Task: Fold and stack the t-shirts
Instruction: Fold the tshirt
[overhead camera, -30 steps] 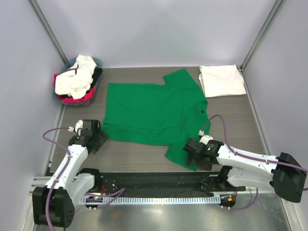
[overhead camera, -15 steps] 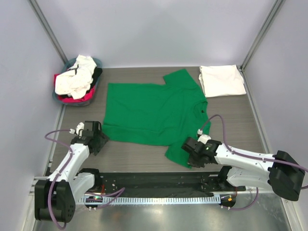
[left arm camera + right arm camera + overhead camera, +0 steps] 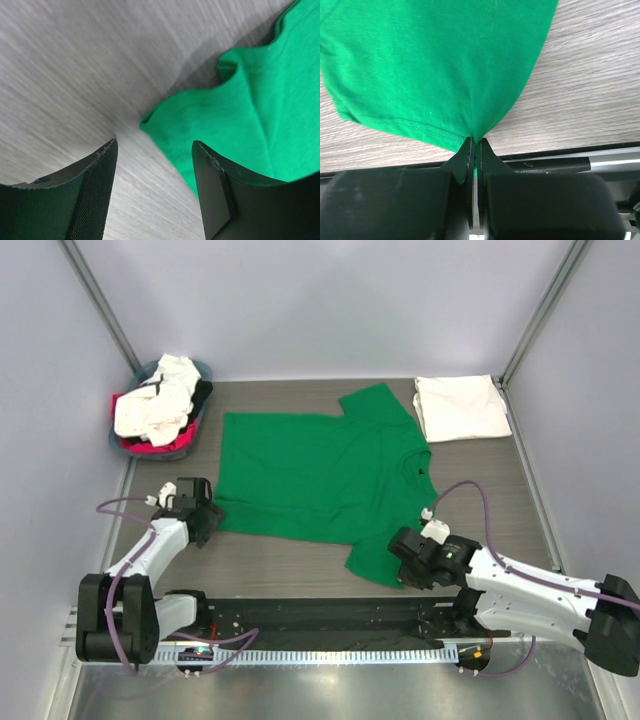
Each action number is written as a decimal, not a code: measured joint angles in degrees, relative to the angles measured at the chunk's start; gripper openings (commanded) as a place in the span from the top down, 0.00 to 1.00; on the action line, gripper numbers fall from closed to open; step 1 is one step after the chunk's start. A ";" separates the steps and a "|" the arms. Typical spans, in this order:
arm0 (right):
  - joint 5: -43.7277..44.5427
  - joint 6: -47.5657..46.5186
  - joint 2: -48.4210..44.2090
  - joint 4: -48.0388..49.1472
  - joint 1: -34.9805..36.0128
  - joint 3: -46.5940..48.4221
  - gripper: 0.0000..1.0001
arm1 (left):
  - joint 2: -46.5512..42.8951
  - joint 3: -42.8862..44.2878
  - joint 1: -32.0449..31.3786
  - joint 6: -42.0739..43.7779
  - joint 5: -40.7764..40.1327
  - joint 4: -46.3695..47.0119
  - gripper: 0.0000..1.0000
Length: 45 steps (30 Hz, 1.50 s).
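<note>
A green shirt (image 3: 320,475) lies spread flat in the middle of the table (image 3: 270,562), its collar toward the right of the overhead view. One sleeve points to the upper edge and the other to the lower edge.

The right hand (image 3: 405,558) sits at the lower sleeve, right of centre. In the wrist view its fingers (image 3: 465,155) are pressed together, pinching the hem of that sleeve.

The left hand (image 3: 205,512) is at the shirt's lower left corner. It is open, and the corner lies just ahead of the gap between its fingers (image 3: 100,170).

A folded white shirt (image 3: 460,407) rests in the upper right. A heap of shirts (image 3: 155,408), white, pink-red and black, fills the basket (image 3: 118,443) in the upper left.
</note>
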 measured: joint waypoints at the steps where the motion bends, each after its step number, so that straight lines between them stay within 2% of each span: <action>1: 0.11 0.00 -0.92 -0.37 0.00 0.02 0.99 | 0.90 0.48 0.00 0.00 -0.17 0.33 0.42; 3: 0.48 0.02 -2.36 -1.18 0.00 0.20 0.99 | 2.43 1.27 0.00 0.02 -0.35 0.90 0.48; 6: 0.96 0.00 -3.15 -2.23 0.00 0.87 0.99 | 4.63 2.19 0.00 -0.24 -0.31 1.68 0.65; 7: 1.09 -0.02 -3.15 -2.62 0.00 1.27 0.99 | 5.11 2.27 0.00 -0.33 -0.20 2.23 0.76; 9: 1.42 -0.02 -3.15 -3.41 0.00 2.19 0.99 | 5.75 2.16 0.00 -0.59 0.17 2.99 0.87; 10: 1.57 -0.04 -3.17 -3.67 0.00 2.64 0.99 | 5.92 2.08 0.00 -0.57 0.35 3.34 0.99; 17: 3.69 -0.04 -5.44 -8.15 0.00 6.73 0.99 | 3.34 1.60 0.00 -0.44 2.64 1.70 1.00; 28: 6.16 0.55 -11.56 -16.85 0.00 12.13 0.99 | -19.21 1.31 -0.09 -0.39 7.80 -11.89 1.00; 33: 6.43 0.61 -12.81 -19.21 0.00 13.09 0.99 | -24.20 1.27 -0.37 -1.46 9.90 -16.15 1.00; 38: 8.13 -0.39 -10.69 -20.70 0.00 18.14 0.99 | -24.35 3.85 -0.42 -1.29 9.97 -20.98 1.00; 45: 13.33 -6.58 1.62 -20.98 -1.99 30.97 0.99 | -16.15 15.06 -0.39 1.64 9.38 -22.56 1.00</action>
